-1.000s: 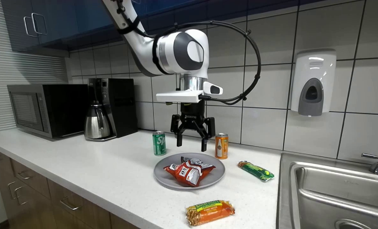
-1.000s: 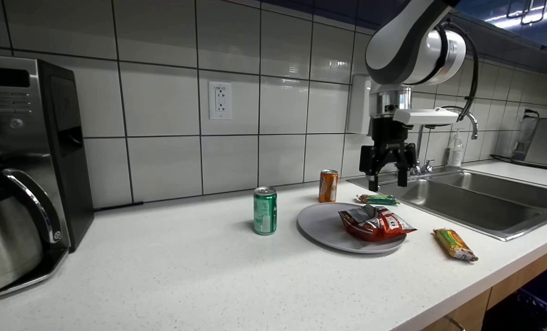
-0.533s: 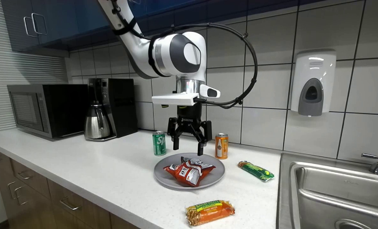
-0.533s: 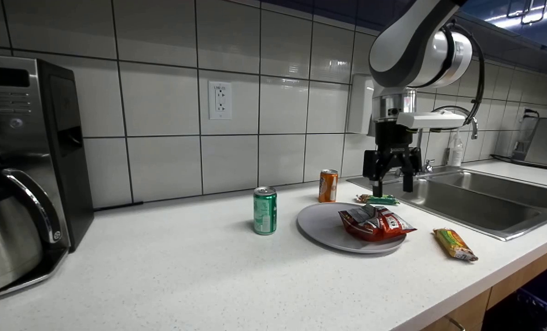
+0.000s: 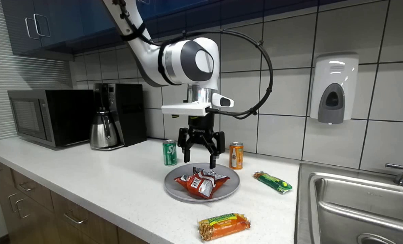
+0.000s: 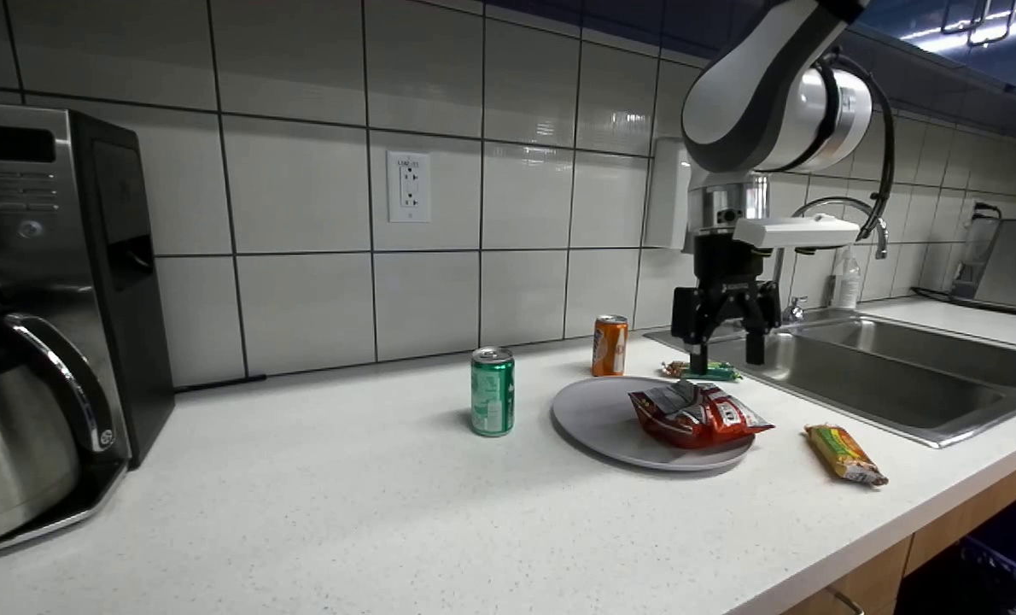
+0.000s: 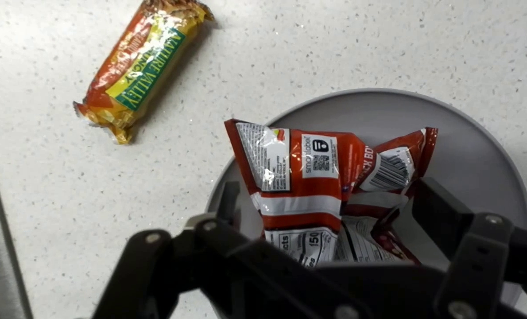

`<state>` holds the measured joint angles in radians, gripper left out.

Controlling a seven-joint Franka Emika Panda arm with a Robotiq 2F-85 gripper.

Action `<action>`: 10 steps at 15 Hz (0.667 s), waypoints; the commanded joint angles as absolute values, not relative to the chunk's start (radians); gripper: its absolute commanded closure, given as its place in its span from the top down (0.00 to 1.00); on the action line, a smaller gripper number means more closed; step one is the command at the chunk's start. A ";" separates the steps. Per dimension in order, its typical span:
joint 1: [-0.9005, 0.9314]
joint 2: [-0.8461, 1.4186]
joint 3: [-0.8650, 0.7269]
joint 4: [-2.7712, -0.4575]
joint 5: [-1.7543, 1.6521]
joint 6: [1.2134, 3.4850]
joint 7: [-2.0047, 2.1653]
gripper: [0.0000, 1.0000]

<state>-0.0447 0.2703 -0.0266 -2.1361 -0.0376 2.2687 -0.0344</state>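
My gripper [image 5: 200,162] points straight down with its jaws wide apart and nothing held. Just below it, a red and silver snack bag [image 5: 201,184] lies crumpled on a round grey plate [image 5: 177,195]. In the wrist view the bag [image 7: 308,177] shows between the two black fingers [image 7: 445,212], its lower end hidden behind the gripper body. Both exterior views place the fingertips a little above the bag, apart from it. Behind the plate stand a green can [image 6: 493,393] and an orange can [image 6: 610,346], both upright.
An orange-wrapped granola bar [image 5: 224,226] lies near the counter's front edge. A green-wrapped bar [image 5: 273,182] rests between plate and steel sink [image 5: 303,203]. A coffee maker [image 5: 130,115] and microwave [image 5: 49,117] stand farther along; a soap dispenser [image 5: 335,86] hangs on the tiled wall.
The gripper has come down closer to the bag and shifted slightly sideways, its jaws staying wide. Bag, plate, cans and bars have not moved.
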 commanded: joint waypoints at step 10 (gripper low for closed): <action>-0.039 0.278 -0.027 -2.131 -0.040 2.277 -0.034 1.00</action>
<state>-0.0445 0.2745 -0.0266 -2.1352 -0.0376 2.2815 -0.0344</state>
